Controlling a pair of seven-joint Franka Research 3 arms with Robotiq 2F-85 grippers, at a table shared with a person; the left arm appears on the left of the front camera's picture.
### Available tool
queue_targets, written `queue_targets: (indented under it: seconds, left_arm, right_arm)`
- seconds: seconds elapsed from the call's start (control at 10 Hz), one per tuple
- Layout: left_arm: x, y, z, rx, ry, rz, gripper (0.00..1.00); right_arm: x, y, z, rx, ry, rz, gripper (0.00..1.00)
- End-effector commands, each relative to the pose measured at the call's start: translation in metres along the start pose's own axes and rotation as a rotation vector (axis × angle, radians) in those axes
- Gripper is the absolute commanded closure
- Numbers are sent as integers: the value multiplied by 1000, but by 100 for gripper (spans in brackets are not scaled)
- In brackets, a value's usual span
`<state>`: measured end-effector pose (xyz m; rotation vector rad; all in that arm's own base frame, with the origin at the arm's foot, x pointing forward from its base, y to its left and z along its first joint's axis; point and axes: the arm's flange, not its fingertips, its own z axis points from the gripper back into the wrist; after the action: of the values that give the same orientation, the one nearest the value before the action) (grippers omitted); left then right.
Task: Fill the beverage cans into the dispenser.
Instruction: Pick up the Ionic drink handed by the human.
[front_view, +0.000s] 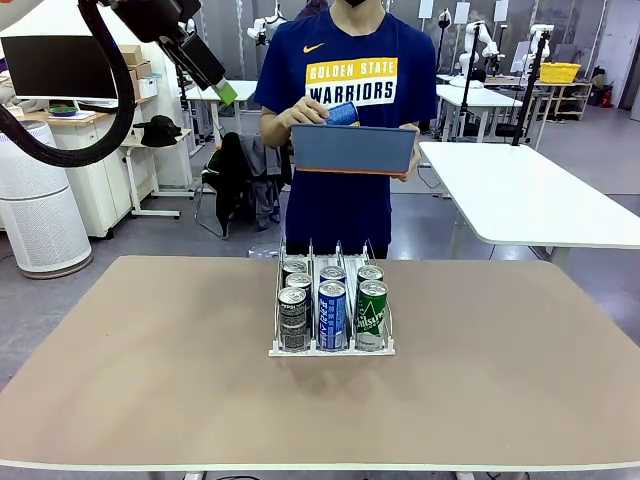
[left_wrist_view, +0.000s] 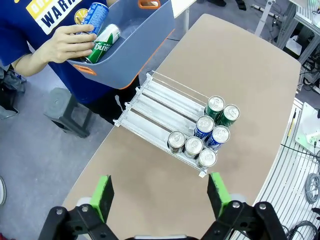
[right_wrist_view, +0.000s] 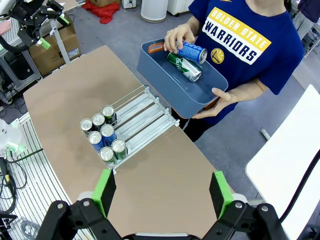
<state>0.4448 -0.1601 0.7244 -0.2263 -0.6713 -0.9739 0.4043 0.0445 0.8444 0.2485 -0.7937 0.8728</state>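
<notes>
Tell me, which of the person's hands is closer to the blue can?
The person's right hand: it holds the blue can over the blue-grey tub. The left hand is apart from it, holding the tub's other end.

A: What sort of place is this?
B: A lab or workshop hall: bare grey floor (front_view: 120, 240), several white tables (front_view: 530, 190), black stands (front_view: 466, 100) among them
A: Anything else that says so?
B: A monitor (front_view: 55, 68) on a desk (front_view: 70, 118), cardboard boxes (front_view: 135, 58) beside it, a yellow crate (front_view: 558, 72) farther back, loose cables (left_wrist_view: 311, 182) lying about
</notes>
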Motion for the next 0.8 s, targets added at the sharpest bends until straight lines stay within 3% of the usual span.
queue_targets:
  seconds: [0.0, 0.7]
  left_arm:
    - [0, 0, 0, 2, 1, -5, 0]
    - [0, 0, 0, 2, 1, -5, 0]
  right_arm:
    - [0, 1, -1, 9, 1, 0, 0]
    - [0, 1, -1, 9, 1, 0, 0]
